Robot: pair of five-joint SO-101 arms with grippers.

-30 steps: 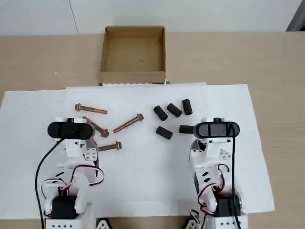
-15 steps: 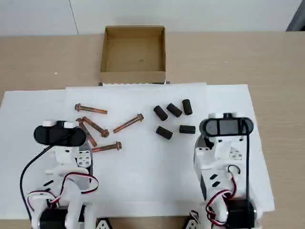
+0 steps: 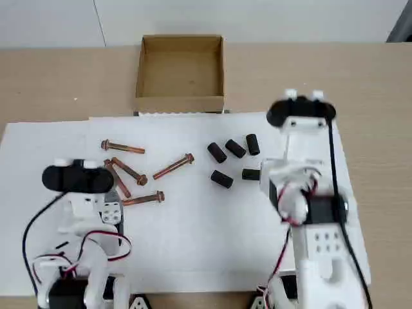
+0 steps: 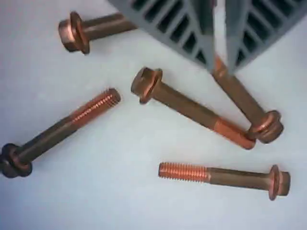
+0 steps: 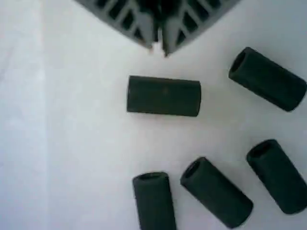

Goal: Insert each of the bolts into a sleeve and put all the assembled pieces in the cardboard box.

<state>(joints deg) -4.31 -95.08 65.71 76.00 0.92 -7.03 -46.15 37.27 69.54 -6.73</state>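
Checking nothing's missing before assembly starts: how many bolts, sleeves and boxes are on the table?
Copper bolts: 5
Black sleeves: 5
Cardboard box: 1
Total: 11

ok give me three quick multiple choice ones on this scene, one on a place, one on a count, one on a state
1. Where does the cardboard box stand?
A. on the wooden table, at the far edge of the white paper
B. in the middle of the paper
C. between the two arms

2. How many black sleeves are there?
A. three
B. five
C. seven

3. What state are the bolts in?
A. two are sleeved
B. all are in the box
C. all are loose, none in a sleeve

Answers:
1. A, its base sits on wood just past the paper.
2. B, five lie in a loose cluster.
3. C, five bare bolts lie apart from the sleeves.
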